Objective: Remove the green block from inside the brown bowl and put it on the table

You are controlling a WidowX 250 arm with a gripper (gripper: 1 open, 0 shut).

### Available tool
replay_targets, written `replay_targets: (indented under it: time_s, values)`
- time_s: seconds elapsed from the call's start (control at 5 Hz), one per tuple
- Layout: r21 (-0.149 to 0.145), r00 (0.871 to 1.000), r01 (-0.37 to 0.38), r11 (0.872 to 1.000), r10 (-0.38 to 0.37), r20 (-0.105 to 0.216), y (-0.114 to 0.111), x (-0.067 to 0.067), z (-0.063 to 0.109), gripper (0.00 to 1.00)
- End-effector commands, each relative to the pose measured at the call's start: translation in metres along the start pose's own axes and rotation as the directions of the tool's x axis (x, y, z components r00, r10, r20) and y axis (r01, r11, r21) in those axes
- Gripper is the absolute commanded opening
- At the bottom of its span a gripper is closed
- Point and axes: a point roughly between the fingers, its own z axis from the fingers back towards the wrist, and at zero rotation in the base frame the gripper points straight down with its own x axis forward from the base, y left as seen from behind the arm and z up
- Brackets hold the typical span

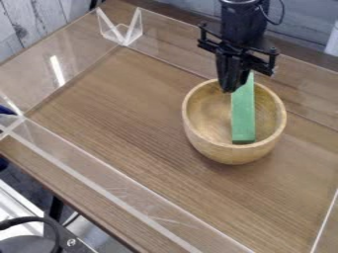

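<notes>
Green block (243,117) sits inside the brown bowl (219,140), right half of it in camera view, long axis running from the gripper (232,83) side down toward the near rim. Gripper is at the bar's far end, jaws brought together; can't tell if the end is pinched between them or just beside. Rest of the bar extends toward the camera from there. One arm only. Block isn't on the table (145,153) yet; next move probably needs a straight lift.

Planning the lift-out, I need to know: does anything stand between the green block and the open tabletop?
Yes: the thick wall of the light tan wooden bowl surrounds the flat, bright green block, between it and the brown wood-grain table.
</notes>
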Motion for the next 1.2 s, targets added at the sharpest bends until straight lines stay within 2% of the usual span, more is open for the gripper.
replay_targets:
  time_s: [0.0,0.6,1.0]
  values:
    - [0.003,0.999,0.019,1.000,-0.019,0.040,-0.003,0.010,0.005,0.00]
    - [-0.010,0.999,0.040,0.999,-0.040,-0.007,-0.005,0.006,-0.027,0.00]
    - [-0.021,0.999,0.048,0.999,-0.048,-0.025,-0.003,0.004,-0.045,0.00]
